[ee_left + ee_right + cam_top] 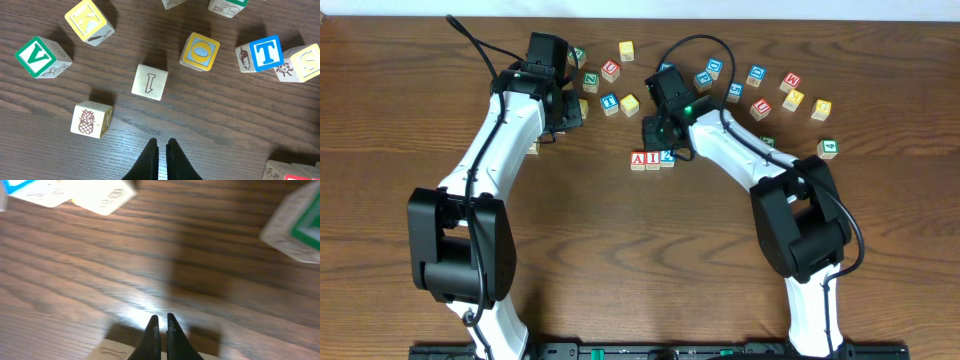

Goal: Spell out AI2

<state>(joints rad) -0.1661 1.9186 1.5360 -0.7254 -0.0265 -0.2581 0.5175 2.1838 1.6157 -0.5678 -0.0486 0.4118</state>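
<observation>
Dark wood-grain tabletop (620, 250) fills the overhead view, with both arms' black bases near the lower edge. Just above the middle of the frame three blocks sit touching in a short row: a red-lettered A block (638, 159), an I block (652, 159) and a blue-faced block (667, 155) whose mark I can't read from here. The right gripper (161, 322) hangs close over that row's right end, its fingers pressed together and holding nothing. In its own camera a pale block edge (117, 350) shows at the bottom of the frame, just below the tips.

Toward the upper left of the overhead view, the left gripper (161, 149) is likewise closed and empty. In its wrist view a plain outlined-I block (149, 82) lies straight ahead of the tips. A pineapple block (91, 120) sits lower left, a green V block (37, 56) at the left edge and a yellow K block (87, 19) at upper left. An O block (200, 51) is right of centre, and a blue T block (262, 52) sits just beside a yellow S block (300, 62) at the right edge.

Farthest off, loose blocks (760, 90) are scattered along the top of the overhead view.
</observation>
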